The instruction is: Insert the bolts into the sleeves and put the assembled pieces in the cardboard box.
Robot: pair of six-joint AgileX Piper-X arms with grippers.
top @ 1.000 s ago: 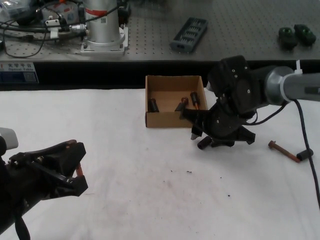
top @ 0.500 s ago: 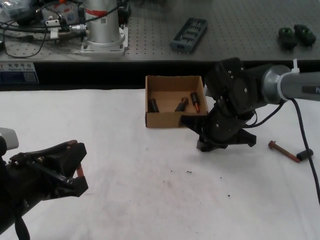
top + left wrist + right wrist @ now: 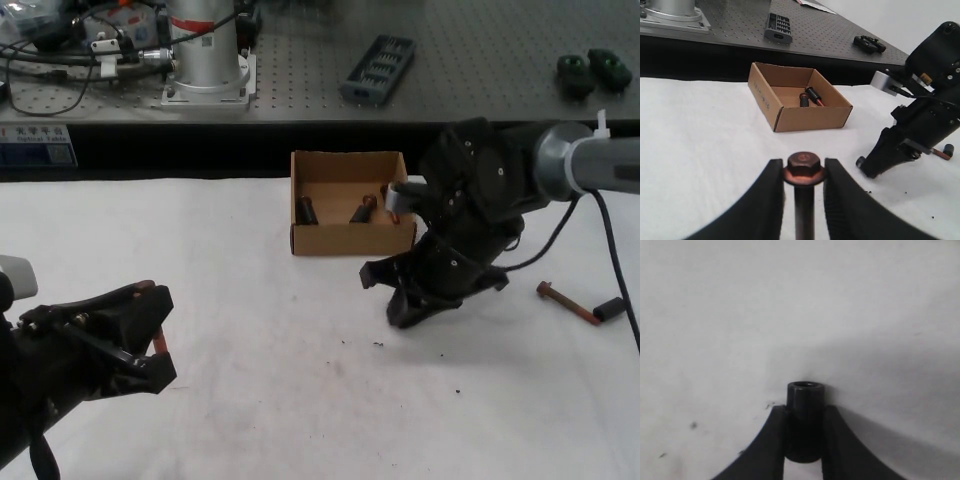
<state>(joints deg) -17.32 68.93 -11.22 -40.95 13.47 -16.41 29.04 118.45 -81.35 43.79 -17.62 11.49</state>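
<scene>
Left tool (image 3: 804,172) at near left above desk (image 3: 260,400), pinching bolt (image 3: 803,164) just below hex head, shank running back between fingers. Cardboard box (image 3: 350,240) mid-desk, far side, three assembled pieces (image 3: 362,209) lying inside. Right tool (image 3: 805,415) just right of box and nearer, angled down toward desk, clamped on black sleeve (image 3: 805,397), bore end exposed. Loose bolt (image 3: 563,300) at far right, spare sleeve (image 3: 607,309) just beside it.

No text, number or sign is legible. A blue-and-white label plate (image 3: 36,145) on the front edge of the perforated worktop (image 3: 450,60) carries characters too small to read. A sticker (image 3: 204,42) on the silver column (image 3: 200,65) bears print that cannot be resolved. Faint marks on one side wall of the cardboard box (image 3: 762,95) are likewise unreadable.
</scene>
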